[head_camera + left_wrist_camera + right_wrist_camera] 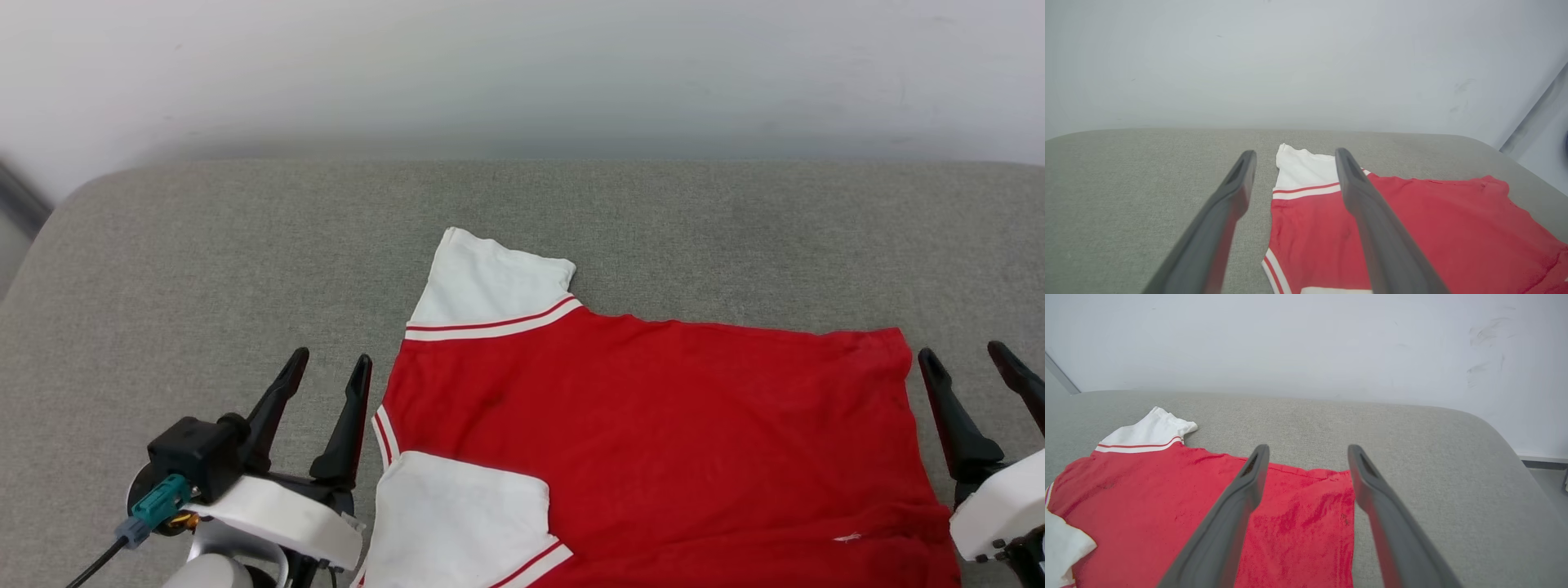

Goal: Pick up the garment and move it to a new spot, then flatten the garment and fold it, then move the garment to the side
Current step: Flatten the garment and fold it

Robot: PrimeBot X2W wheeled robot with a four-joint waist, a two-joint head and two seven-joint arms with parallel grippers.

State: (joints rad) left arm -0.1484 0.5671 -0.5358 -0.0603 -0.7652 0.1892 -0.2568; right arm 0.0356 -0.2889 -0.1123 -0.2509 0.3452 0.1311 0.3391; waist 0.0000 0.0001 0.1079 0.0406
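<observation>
The garment (653, 425) lies flat on the grey cushion (204, 245) between my left gripper (332, 357) and right gripper (962, 351), both spread wide and empty. It looks light and limp, so I'd pinch its edges at shoulder and hem.

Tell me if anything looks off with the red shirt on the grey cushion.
Mostly fine. The garment lies flat, but its near white sleeve is folded in over the red body while the far sleeve sticks out, so it looks lopsided. The hem by the right claw is slightly rumpled.
</observation>
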